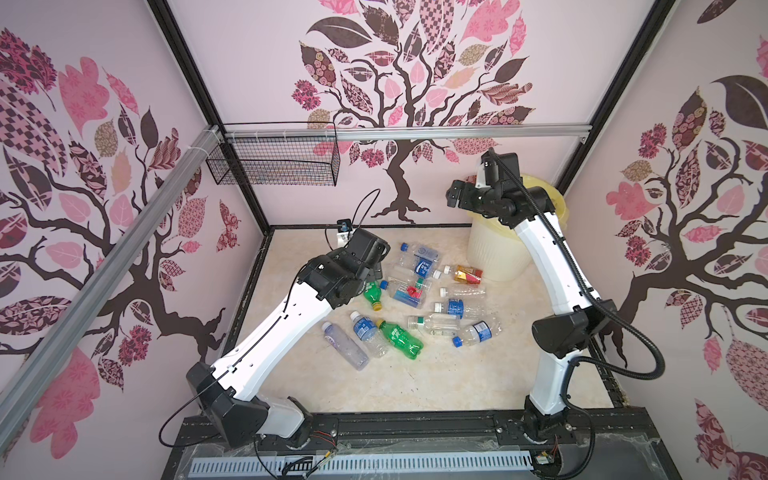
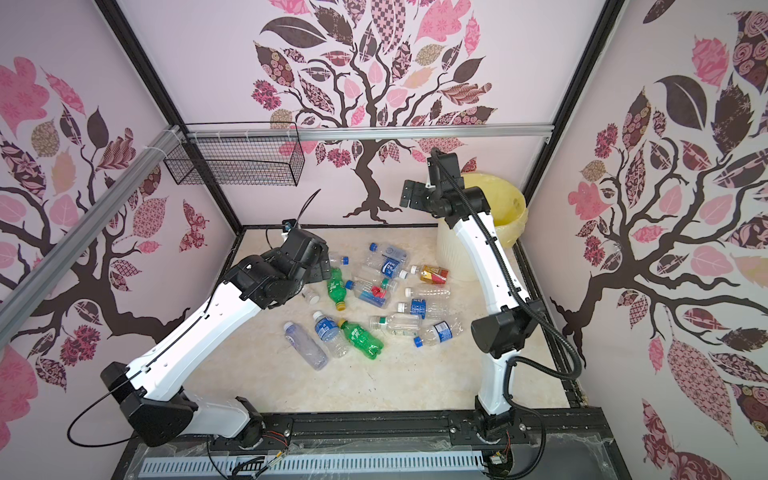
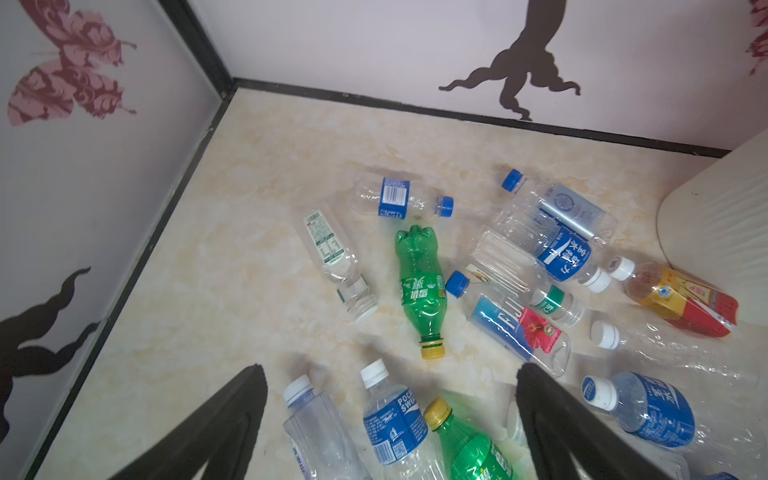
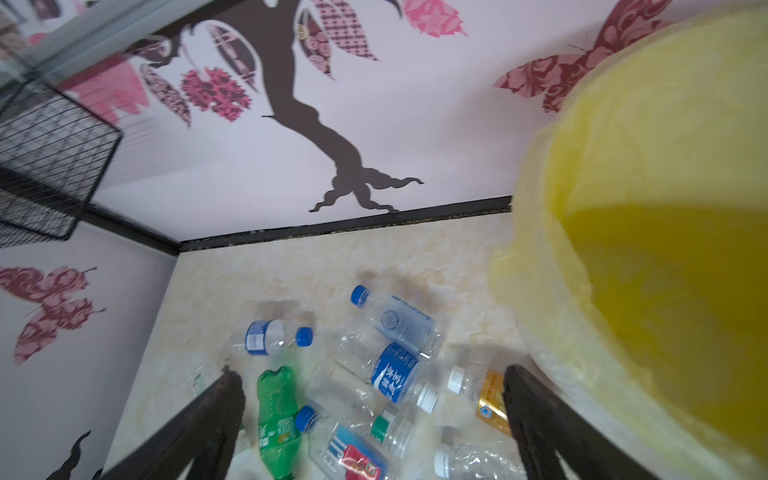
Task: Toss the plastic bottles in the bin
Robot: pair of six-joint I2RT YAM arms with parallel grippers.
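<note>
Both claws are empty. My left claw (image 3: 390,370) hangs with its jaws spread wide over the plastic bottles (image 1: 415,299) strewn on the bench (image 1: 415,386). Directly beneath it lie a Pocari Sweat bottle (image 3: 395,419) and a green bottle with a yellow cap (image 3: 469,451), with a second green bottle (image 3: 419,286) just beyond. My right claw (image 4: 372,372) is equally wide and is raised close beside the rim of the bin (image 4: 536,257).

I judge the step in hand to be picking the next bottle, with nearly the whole pile to go. The next move calls for lowering the left claw square across one bottle's body without pinching a neighbour.

The bin's bottom is out of sight, so I cannot tell what it holds. The right arm covers part of its mouth in both top views, and the crushed clear bottles blur together.
</note>
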